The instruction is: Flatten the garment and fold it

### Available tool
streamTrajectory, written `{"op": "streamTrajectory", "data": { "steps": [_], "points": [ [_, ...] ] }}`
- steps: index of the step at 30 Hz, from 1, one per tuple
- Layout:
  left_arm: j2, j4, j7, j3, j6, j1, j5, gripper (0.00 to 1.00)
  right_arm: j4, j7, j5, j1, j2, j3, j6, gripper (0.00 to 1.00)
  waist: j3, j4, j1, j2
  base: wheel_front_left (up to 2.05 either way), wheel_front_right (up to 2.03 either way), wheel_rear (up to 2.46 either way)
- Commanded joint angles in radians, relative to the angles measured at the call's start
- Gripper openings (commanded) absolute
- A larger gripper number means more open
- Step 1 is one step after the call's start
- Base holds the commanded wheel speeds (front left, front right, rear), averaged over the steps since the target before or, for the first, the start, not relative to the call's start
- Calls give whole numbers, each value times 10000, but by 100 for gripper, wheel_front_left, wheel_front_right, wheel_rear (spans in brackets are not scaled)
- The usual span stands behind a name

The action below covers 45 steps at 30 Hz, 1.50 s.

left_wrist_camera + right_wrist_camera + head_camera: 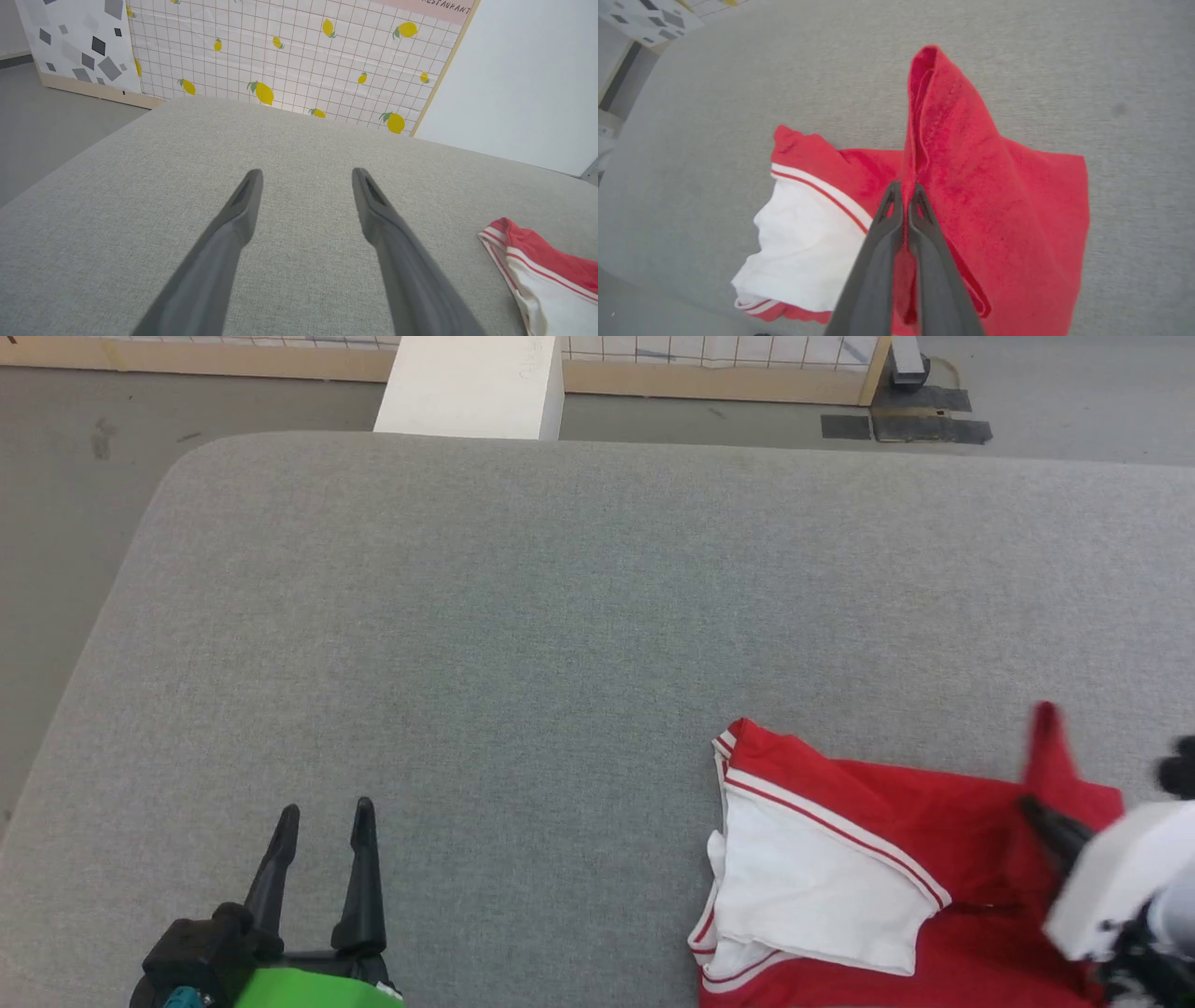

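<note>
While the left end effector (307,171) gapes, right end effector (906,185) pinches the garment (1017,196); panel (327,60) reads "RESTAURANT".

The left gripper (327,809) has two long, black, tapering fingers on a black base under a bright green cover (308,989). The right wrist (1116,877) has a white shell.

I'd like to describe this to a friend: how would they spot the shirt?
Look at the big grey padded surface, toward its near right side. The shirt lies crumpled there, a fold pinched up by the right end effector. It is bright red against the grey, with a white sleeve edged in red-white stripes.
</note>
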Motion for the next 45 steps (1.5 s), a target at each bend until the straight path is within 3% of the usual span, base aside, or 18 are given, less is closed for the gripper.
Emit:
{"op": "streamTrajectory", "data": {
  "steps": [1, 8, 14, 27, 28, 29, 30, 31, 32, 39, 45],
  "points": [
    [-70, 42, -37, 21, -51, -65, -49, 100, -359, 221, 110, 112, 87, 484, -13, 0, 26, 32, 0, 0, 0, 0, 0],
    [-122, 155, -37, -10, -194, -218, -58, 100, -819, 753, 283, -105, 289, 2559, -13, 0, 210, 286, 0, 0, 0, 0, 0],
    [-195, 274, -37, -38, -247, -383, -78, 100, 100, 519, 70, -664, 347, 3550, -13, 0, 304, 563, 0, 0, 0, 0, 0],
    [-389, 703, -37, -362, -480, -904, -88, 100, 3777, -604, -1359, -1586, 424, 3211, -13, 0, 457, 1274, 0, 0, 0, 0, 0],
    [-398, 737, -37, -376, -489, -924, -91, 100, 3991, -678, -1399, -1637, 428, 3147, -13, 8, 442, 1302, 0, 0, 0, 0, 0],
    [-406, 777, -37, -388, -500, -938, -96, 100, 4210, -776, -1427, -1707, 432, 3117, -13, 36, 420, 1328, 0, 0, 0, 0, 0],
    [-409, 809, -37, -396, -507, -942, -99, 100, 4361, -845, -1420, -1758, 433, 3119, -13, 80, 396, 1342, 0, 0, 0, 0, 0],
    [-408, 848, -37, -402, -512, -934, -101, 100, 4508, -863, -1402, -1814, 435, 3187, -13, 95, 356, 1344, 0, 0, 0, 0, 0],
    [-405, 877, -37, -400, -511, -917, -105, 100, 4587, -825, -1346, -1853, 436, 3276, -13, 100, 311, 1330, 0, 0, 0, 0, 0],
    [-349, 961, -34, -367, -471, -577, -180, 100, 3485, -173, -628, -1912, 424, 4045, -13, 100, -104, 932, 0, 0, 0, 0, 0],
    [-232, 826, 26, -320, -399, -289, -221, 100, 1549, -285, -413, -1393, 138, 3306, -13, 100, -397, 519, 0, 0, 0, 0, 0]
  ]
}}
